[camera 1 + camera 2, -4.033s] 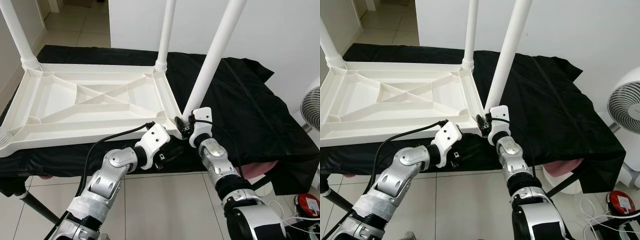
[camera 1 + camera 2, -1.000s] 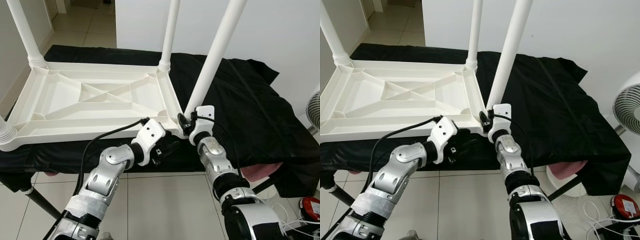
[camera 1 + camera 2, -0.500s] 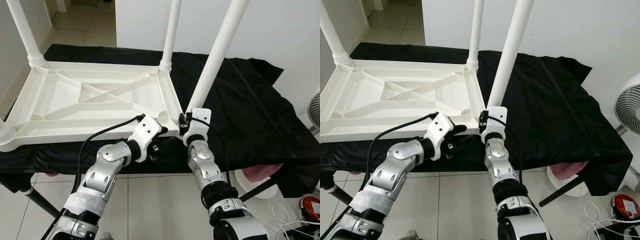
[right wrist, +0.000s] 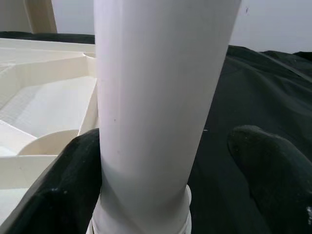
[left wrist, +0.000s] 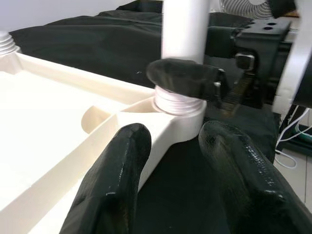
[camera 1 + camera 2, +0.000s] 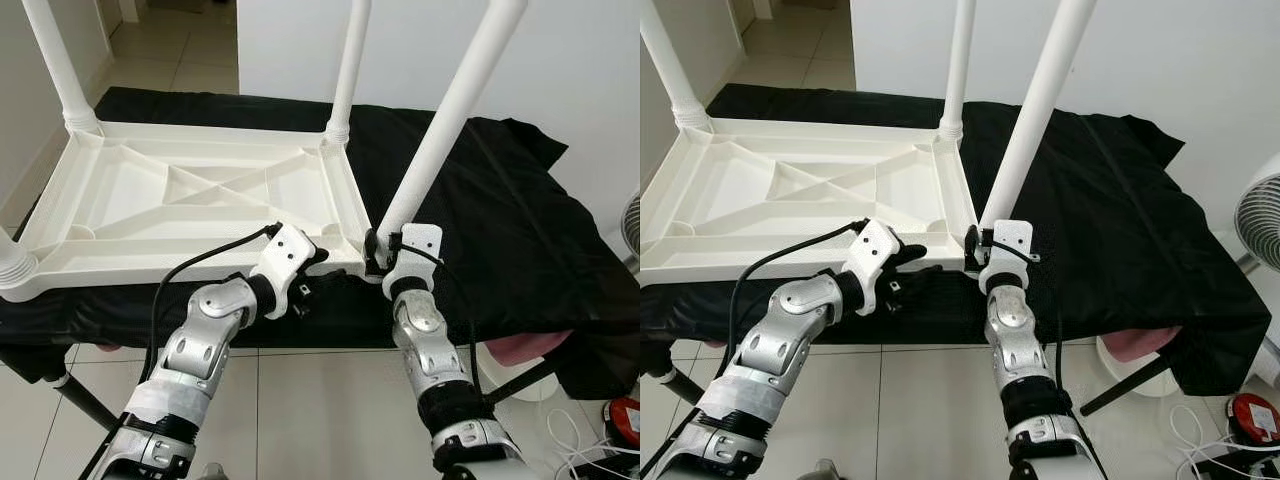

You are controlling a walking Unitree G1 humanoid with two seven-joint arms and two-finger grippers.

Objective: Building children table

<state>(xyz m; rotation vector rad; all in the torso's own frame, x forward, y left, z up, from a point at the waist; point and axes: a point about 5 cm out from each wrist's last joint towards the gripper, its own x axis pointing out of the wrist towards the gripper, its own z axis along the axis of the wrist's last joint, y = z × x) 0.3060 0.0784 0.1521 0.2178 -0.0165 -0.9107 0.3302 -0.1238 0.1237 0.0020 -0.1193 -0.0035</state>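
**White plastic children's table, inverted, on black cloth**

White plastic children's table top (image 6: 190, 205), ribbed underside facing up, lies on a black cloth-covered bench (image 6: 500, 230) and takes up the bench's 9 o'clock half. Cross-braced ribs run across the tray-like underside.

Legs: white round plastic table legs stand at the corners. One leg (image 6: 60, 65) is at 10 o'clock, one leg (image 6: 347, 65) at 12 o'clock, and a tilted leg (image 6: 450, 120) rises from the near corner socket (image 5: 178, 109) at about 5 o'clock of the top, leaning away toward 1 o'clock. A ribbed stub of another leg (image 6: 12, 265) shows at 8 o'clock.

Left gripper (image 5: 175, 161): at the near edge of the top, black fingers (image 5: 117, 175) spread apart short of the corner socket, one under the rim; not clamped.

Right gripper (image 4: 165, 170): at the base of the tilted leg, fingers (image 4: 73, 175) apart with the leg between them; one pad lies against the leg, the other stands clear of it.

Surroundings: pale tiled floor (image 6: 320, 400); white wall (image 6: 590, 60); white fan (image 6: 1262, 215) at 3 o'clock; red object (image 6: 1250, 412) with white cables at 4 o'clock.
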